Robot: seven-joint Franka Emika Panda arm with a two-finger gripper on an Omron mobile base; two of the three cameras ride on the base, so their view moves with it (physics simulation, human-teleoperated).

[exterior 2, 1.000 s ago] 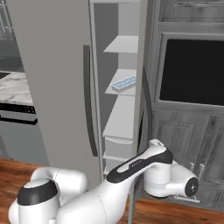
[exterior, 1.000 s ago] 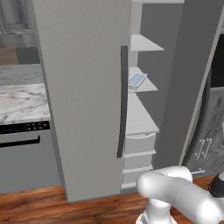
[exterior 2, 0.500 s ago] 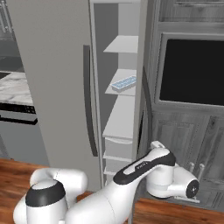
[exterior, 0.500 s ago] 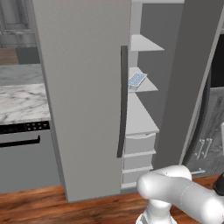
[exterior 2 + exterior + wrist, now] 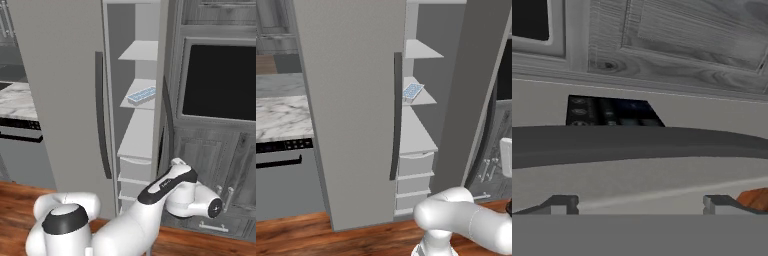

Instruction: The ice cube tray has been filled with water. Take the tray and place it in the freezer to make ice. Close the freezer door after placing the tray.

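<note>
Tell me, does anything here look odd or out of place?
Only the freezer door: it stands wide open. The ice cube tray lies flat on a shelf inside, with nothing spilled or damaged.

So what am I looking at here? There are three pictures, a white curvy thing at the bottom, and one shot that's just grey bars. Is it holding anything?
The white curvy thing is a robot arm in a computer-drawn kitchen. Two pictures come from cameras riding on its base, behind it to the left and to the right, so both show the same scene from two sides. The third comes from a camera on the hand itself.

In front stands a tall grey fridge with its freezer door swung open. On a white shelf inside lies a small ice cube tray with pale blue water.

In the hand picture, the long dark bar is the door handle, seen sideways and close, with a small dark control panel above it. The gripper is open and holds nothing.
</note>
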